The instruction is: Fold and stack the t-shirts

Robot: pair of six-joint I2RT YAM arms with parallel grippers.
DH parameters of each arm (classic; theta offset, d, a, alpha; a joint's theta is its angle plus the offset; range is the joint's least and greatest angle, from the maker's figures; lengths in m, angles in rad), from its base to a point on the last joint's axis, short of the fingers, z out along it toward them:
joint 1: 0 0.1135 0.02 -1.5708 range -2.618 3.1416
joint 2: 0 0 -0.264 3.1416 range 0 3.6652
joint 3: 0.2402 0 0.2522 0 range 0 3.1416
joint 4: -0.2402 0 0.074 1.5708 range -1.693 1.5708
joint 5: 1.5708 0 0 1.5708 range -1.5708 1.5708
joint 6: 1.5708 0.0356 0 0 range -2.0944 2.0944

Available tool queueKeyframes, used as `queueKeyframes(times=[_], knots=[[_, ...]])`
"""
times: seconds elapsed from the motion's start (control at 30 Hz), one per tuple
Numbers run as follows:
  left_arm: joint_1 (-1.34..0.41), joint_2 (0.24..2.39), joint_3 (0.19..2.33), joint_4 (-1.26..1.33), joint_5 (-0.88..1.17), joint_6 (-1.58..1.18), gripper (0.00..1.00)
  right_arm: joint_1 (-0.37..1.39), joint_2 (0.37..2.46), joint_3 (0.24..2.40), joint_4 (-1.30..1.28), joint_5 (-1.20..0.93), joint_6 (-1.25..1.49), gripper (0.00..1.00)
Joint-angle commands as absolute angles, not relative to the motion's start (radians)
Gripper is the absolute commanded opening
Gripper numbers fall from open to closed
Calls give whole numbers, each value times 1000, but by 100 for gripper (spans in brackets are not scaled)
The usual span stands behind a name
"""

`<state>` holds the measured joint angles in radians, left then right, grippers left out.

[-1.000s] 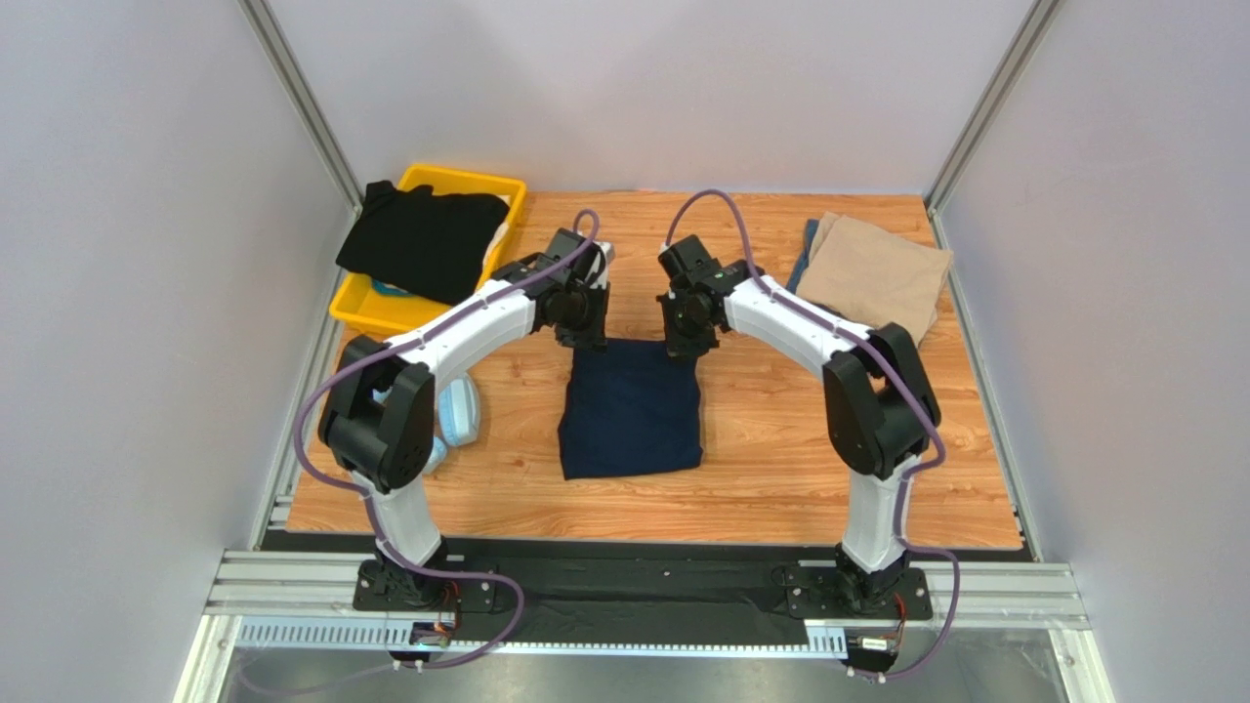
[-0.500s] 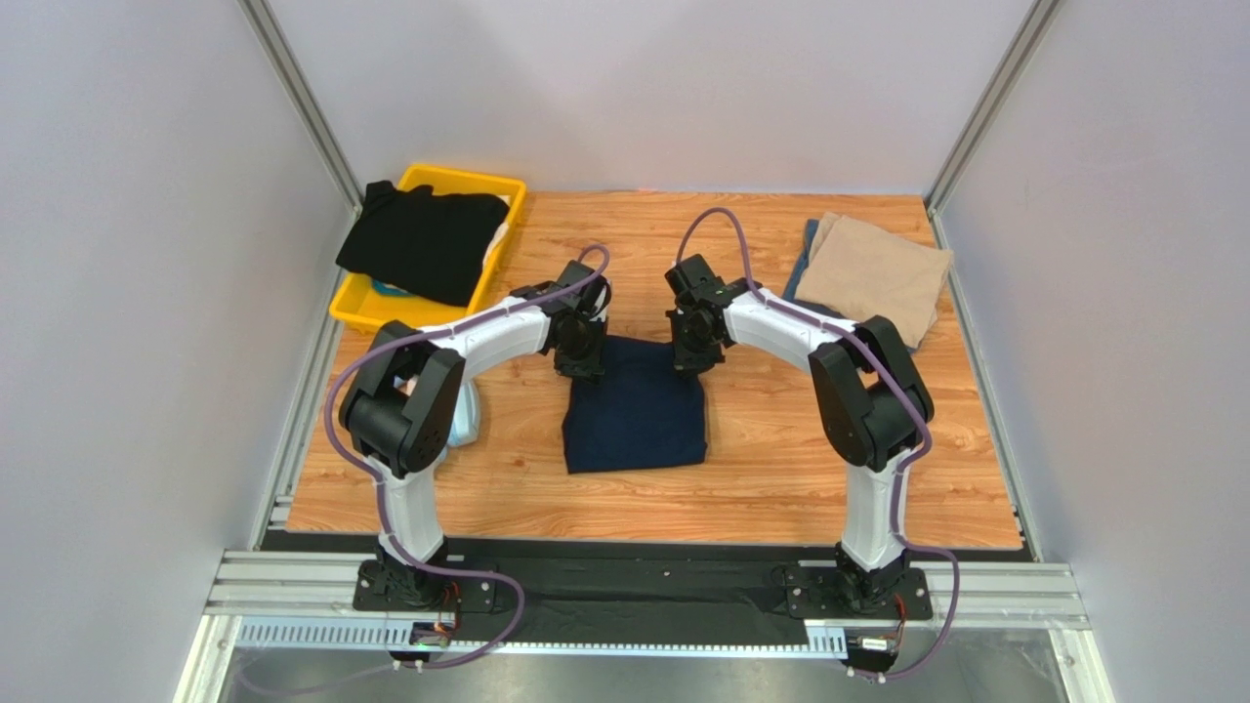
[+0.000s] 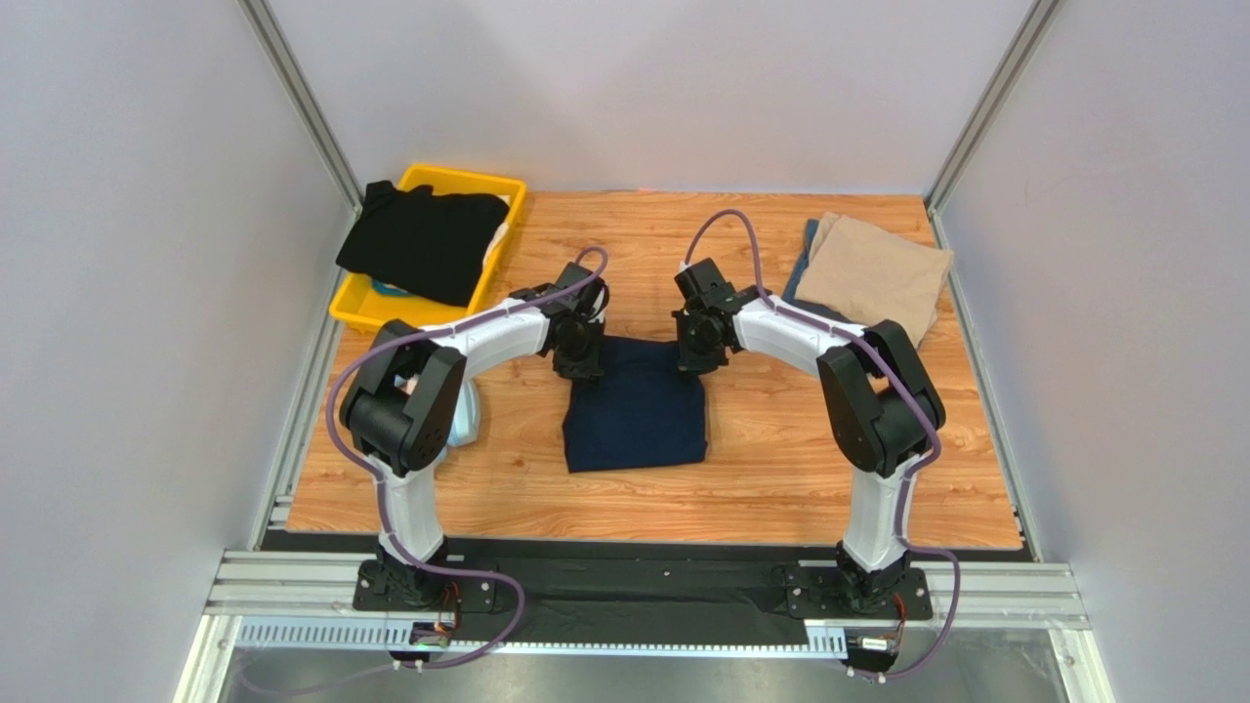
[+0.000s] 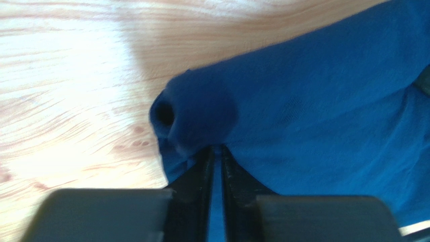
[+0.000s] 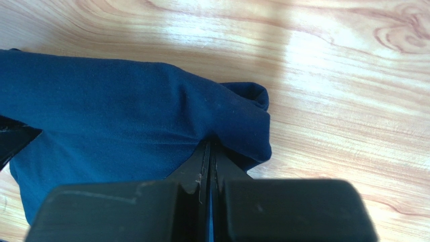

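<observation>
A dark navy t-shirt lies folded in the middle of the table. My left gripper is just starting to open at its far left corner; the pinched cloth bunches above the fingers in the left wrist view. My right gripper is shut on its far right corner, the cloth gathered at the fingertips in the right wrist view. A tan t-shirt lies folded at the far right. A black t-shirt is draped over the yellow bin.
Light blue headphones lie left of the navy shirt, partly behind my left arm. A dark cloth edge shows beside the tan shirt. Metal frame rails border the wooden table.
Both grippers have come down and toward me with the navy shirt's far corners. The shirt's far edge is now slightly gathered.
</observation>
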<state>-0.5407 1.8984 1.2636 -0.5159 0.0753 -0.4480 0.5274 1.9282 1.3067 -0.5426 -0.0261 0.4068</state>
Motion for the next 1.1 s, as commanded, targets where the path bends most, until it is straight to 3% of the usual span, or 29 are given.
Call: queueKeyframes(times=[0.0,0.07,0.4,0.67,1.07], knots=[[-500,1827,1201,-534,32,-445,29,503,1870,1220,-594,14,406,5],[-477,1781,1169,-502,89,-442,39,503,1789,1204,-595,17,408,21],[-425,1695,1145,-497,291,-413,53,491,1488,1171,-667,45,396,47],[-410,1687,976,-324,468,-482,57,495,1466,1060,-560,-132,437,47],[-410,1769,922,-301,502,-514,58,563,1764,1134,-509,-169,451,44]])
